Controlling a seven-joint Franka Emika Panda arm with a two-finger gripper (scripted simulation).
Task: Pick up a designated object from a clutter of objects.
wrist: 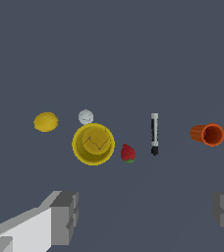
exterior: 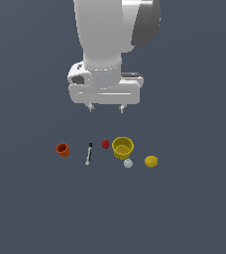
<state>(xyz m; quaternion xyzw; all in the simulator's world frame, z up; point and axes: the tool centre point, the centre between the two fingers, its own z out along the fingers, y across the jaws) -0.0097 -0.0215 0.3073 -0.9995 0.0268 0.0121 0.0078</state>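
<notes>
Exterior view shows a flat, featureless dark slate-blue surface filling the whole picture, with no walls, edges or room behind it. Over it hangs the white Franka arm, cut off at the top of the frame, its gripper well above the objects with only two short grey fingertips showing below the wide palm. They stand far apart and hold nothing; in the wrist view the blocky grey finger pads sit at opposite sides of the picture, one cropped by the edge. The small white, grey-shaded ball lies on the surface just beside the round yellow plastic cup, on its near side in the exterior view, between the cup and the yellow lemon-like ball; whether ball and cup touch is hard to tell. The yellow cup stands upright with its mouth up, and the wrist view shows only a faint line marking on its inner bottom. The small red berry sits close by the cup on the exterior view's left. Further left lies the slim black-and-white marker, flat on the surface. Furthest left, the ribbed orange cup lies tipped on its side, its interior a deeper orange and plainly visible in the wrist view.
</notes>
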